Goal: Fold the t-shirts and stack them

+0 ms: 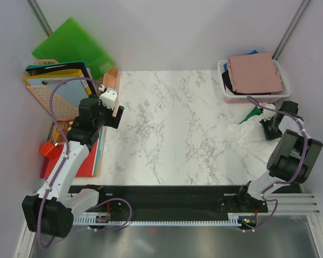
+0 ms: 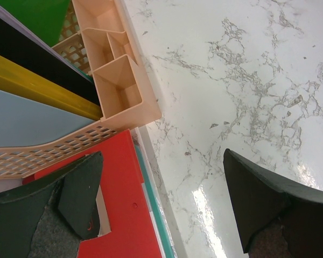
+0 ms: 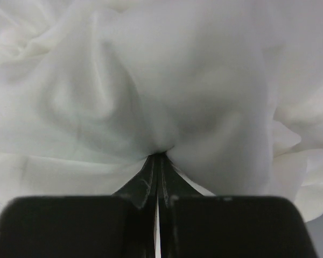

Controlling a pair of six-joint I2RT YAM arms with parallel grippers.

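Observation:
A crumpled white t-shirt (image 1: 246, 137) lies on the marble table at the right, in front of a white basket (image 1: 247, 98). My right gripper (image 1: 268, 130) is down on its right end and shut on a pinch of the white cloth (image 3: 177, 80), which puckers at the tips of the gripper (image 3: 159, 157). A folded dusty pink t-shirt (image 1: 255, 72) tops the pile in the basket, with black and blue cloth showing under it. A bit of green t-shirt (image 1: 253, 114) pokes out just below the basket. My left gripper (image 1: 116, 114) hovers open over the table's left edge, its fingers (image 2: 81, 193) holding nothing.
Stiff green (image 1: 72, 45), black, yellow and blue folders sit in peach trays (image 2: 118, 86) at the back left. A red folder (image 2: 124, 215) lies beside the table's left edge (image 2: 151, 156). The arm bases stand on a black rail (image 1: 167, 201) along the near edge.

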